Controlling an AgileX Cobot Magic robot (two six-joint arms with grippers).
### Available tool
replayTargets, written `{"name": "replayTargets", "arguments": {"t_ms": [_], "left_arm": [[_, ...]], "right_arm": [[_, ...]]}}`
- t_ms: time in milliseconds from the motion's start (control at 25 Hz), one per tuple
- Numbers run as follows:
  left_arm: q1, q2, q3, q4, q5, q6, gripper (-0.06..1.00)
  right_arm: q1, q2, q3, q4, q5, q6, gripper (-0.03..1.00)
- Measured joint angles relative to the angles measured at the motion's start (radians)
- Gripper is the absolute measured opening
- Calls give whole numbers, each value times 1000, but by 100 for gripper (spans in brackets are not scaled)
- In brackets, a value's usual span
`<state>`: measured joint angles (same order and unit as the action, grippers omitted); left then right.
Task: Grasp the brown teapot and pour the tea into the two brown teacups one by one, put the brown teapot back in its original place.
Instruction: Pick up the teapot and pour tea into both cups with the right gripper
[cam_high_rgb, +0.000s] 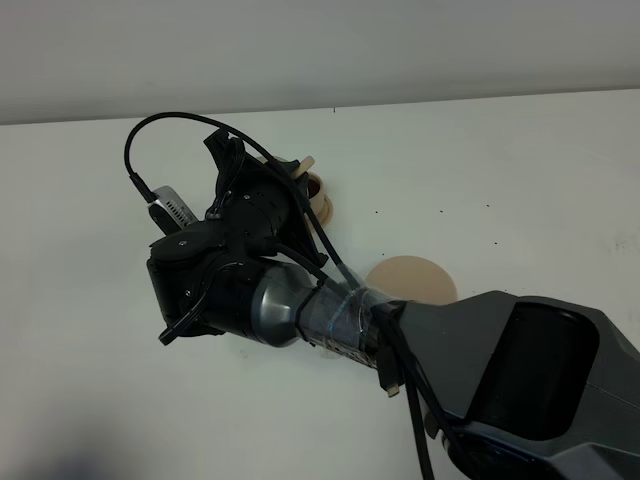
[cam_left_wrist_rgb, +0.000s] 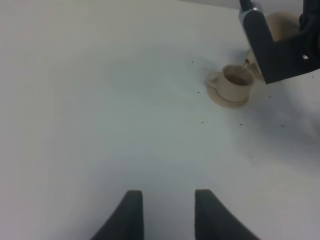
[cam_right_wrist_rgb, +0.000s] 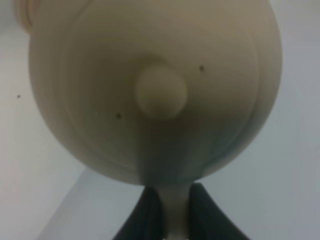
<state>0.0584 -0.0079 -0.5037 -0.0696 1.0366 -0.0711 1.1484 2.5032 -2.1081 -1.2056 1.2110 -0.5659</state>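
We see our right end effector (cam_right_wrist_rgb: 170, 210) clamped on the loop handle of the brown teapot (cam_right_wrist_rgb: 155, 90), which hangs tilted over a teacup (cam_left_wrist_rgb: 235, 80) standing on its small saucer (cam_left_wrist_rgb: 227, 97) on the white tabletop (cam_left_wrist_rgb: 100, 100). The wide flat saucer (cam_high_rgb: 412, 278) lies bare, near the arm. Our left end effector (cam_left_wrist_rgb: 165, 215) hovers apart, its jaws parted and empty. We can read no writing or labels anywhere.

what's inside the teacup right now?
Dark tea sits inside the teacup, seen from the left wrist view. How deep it goes cannot be seen. The right arm covers most of the teapot beside it.
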Motion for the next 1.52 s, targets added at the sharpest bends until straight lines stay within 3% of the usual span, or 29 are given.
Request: {"name": "replayTargets", "arguments": {"t_ms": [1520], "left_arm": [[0, 0, 0, 0, 0, 0, 28]], "right_arm": [[0, 0, 0, 0, 0, 0, 11]]}}
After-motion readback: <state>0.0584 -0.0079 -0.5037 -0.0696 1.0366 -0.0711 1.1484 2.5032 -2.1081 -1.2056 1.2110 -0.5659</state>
